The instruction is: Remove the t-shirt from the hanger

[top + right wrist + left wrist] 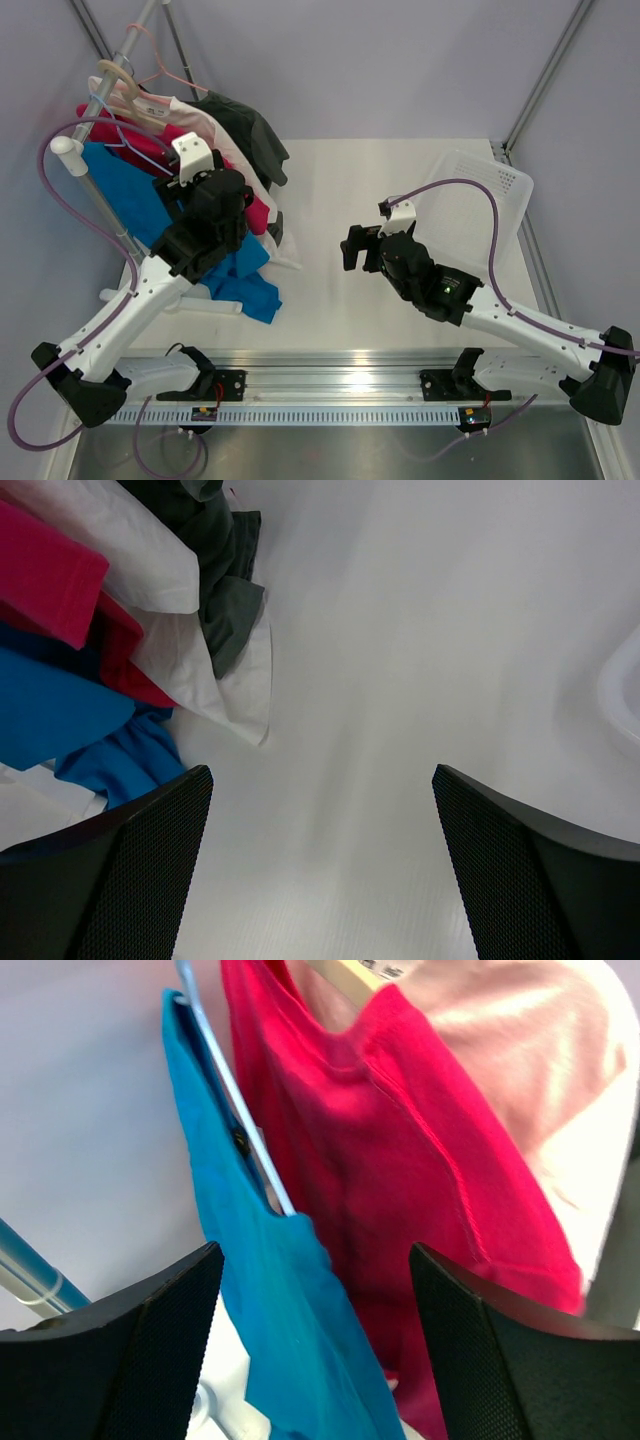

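Two claws are in view, both with fingers spread and nothing held. The left gripper (pixel 315 1252) is raised at the far-left corner of the table (pixel 400 320), pointed at the rack (pixel 95 195). The t-shirt (pixel 265 1310) lies straight ahead of it, a little left of the gap's centre and, so far as can be judged, not yet between the pads. The shirt is hung on the hanger (pixel 232 1095), whose wire shoulder is slanted down toward the gap. Its long axis is run from that wire down to the table, where the hem is pooled. A magenta shirt (pixel 410 1170) is pressed just beside it (on the right in the left wrist view). The right gripper (pixel 320 780) is held over the middle of the table, well apart from the rack — the left arm is clearly the nearer.
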You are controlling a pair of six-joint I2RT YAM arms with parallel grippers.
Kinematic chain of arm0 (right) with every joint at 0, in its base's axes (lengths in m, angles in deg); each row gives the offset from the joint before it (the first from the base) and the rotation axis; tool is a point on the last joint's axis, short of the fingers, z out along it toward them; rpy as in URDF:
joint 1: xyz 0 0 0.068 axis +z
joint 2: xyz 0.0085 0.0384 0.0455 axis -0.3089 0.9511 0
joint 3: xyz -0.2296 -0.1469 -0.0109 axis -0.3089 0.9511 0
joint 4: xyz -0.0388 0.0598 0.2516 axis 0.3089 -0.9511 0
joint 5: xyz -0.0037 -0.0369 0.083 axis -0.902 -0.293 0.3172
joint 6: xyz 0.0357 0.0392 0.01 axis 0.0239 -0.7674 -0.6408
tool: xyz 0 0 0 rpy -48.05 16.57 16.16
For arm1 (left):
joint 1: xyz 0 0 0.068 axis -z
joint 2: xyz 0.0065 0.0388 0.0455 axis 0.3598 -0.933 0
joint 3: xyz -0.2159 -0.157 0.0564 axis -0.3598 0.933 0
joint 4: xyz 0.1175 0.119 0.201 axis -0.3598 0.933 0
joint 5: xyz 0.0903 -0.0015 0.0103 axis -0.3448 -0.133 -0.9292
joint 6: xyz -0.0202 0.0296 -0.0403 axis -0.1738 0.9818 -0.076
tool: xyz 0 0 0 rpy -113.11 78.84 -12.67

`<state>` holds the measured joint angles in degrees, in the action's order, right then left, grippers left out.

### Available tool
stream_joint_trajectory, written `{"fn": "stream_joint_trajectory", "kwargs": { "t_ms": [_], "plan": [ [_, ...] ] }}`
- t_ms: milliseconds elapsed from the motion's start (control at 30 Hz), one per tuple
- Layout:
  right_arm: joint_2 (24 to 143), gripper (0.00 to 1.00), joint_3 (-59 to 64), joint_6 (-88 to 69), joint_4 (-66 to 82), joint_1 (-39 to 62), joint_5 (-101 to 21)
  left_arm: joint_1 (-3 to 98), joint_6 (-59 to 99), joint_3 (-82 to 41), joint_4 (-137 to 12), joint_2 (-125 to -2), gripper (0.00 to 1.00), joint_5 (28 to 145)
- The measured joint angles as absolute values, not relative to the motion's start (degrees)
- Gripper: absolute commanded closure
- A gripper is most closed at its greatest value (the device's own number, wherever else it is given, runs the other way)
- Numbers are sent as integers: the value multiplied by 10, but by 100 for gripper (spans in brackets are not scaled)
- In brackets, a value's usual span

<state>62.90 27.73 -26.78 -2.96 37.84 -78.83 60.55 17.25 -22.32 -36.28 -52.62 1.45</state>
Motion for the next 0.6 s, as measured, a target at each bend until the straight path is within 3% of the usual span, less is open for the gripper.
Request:
{"fn": "stream_joint_trajectory", "kwargs": {
  "t_ms": [433, 600],
  "plan": [
    [624, 1, 277, -267, -30, 378, -780, 557, 254, -199, -463, -526, 42, 14],
    [628, 1, 275, -267, -32, 378, -780, 547, 275, -199, -483, -530, 41, 13]
  ]
}}
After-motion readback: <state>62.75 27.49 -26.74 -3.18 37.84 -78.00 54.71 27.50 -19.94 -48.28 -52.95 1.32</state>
